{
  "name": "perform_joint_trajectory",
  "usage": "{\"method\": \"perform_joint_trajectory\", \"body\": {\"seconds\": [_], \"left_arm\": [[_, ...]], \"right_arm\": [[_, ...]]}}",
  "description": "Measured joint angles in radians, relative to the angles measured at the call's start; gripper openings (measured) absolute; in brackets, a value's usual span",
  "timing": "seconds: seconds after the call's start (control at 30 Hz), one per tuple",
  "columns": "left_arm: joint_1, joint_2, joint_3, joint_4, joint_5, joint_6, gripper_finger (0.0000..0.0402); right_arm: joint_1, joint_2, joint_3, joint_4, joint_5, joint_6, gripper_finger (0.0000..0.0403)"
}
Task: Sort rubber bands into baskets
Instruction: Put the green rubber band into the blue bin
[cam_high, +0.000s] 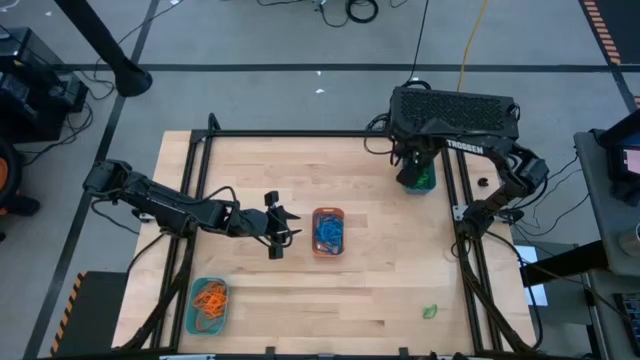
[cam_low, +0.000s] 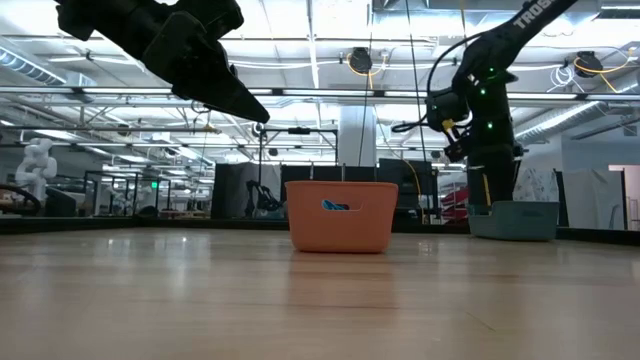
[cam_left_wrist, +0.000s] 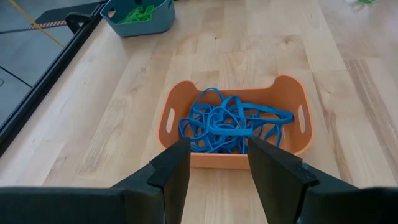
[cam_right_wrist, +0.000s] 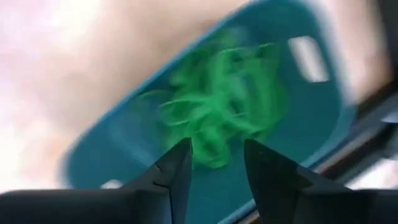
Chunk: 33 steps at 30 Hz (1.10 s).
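An orange basket (cam_high: 328, 232) with blue rubber bands (cam_left_wrist: 230, 121) stands mid-table. My left gripper (cam_left_wrist: 217, 146) hovers open just left of it, above the wood. At the far right, a teal basket (cam_right_wrist: 311, 124) holds green rubber bands (cam_right_wrist: 217, 118). My right gripper (cam_right_wrist: 216, 155) hangs open right over it, pointing down, with the green bands below its fingertips. A second teal basket (cam_high: 208, 304), with orange rubber bands, sits at the near left. One green rubber band (cam_high: 430, 312) lies loose on the table at the near right.
A black frame rail (cam_high: 300, 133) runs around the table, with posts at the left and right sides. The right arm's black base (cam_high: 457, 222) stands at the far right. Bare wood lies between the orange basket and the right rail.
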Motion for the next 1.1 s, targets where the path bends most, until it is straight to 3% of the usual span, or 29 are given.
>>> {"method": "perform_joint_trajectory", "body": {"seconds": [0.17,0.5,0.83,1.1], "left_arm": [[0.0,0.0,0.0,0.0,0.0,0.0,0.0169],[0.0,0.0,0.0,0.001,0.0,-0.002,0.0169],[0.0,0.0,0.0,0.001,0.0,-0.003,0.0169],[0.0,0.0,0.0,0.0,0.0,-0.01,0.0169]], "right_arm": [[0.038,-0.001,0.0,-0.093,-0.14,0.028,0.0136],[0.229,-0.001,0.002,-0.272,-0.147,0.171,0.0123],[0.518,-0.001,0.002,-0.405,-0.145,0.429,0.0122],[0.844,-0.002,0.002,-0.36,-0.392,0.578,0.0122]]}}
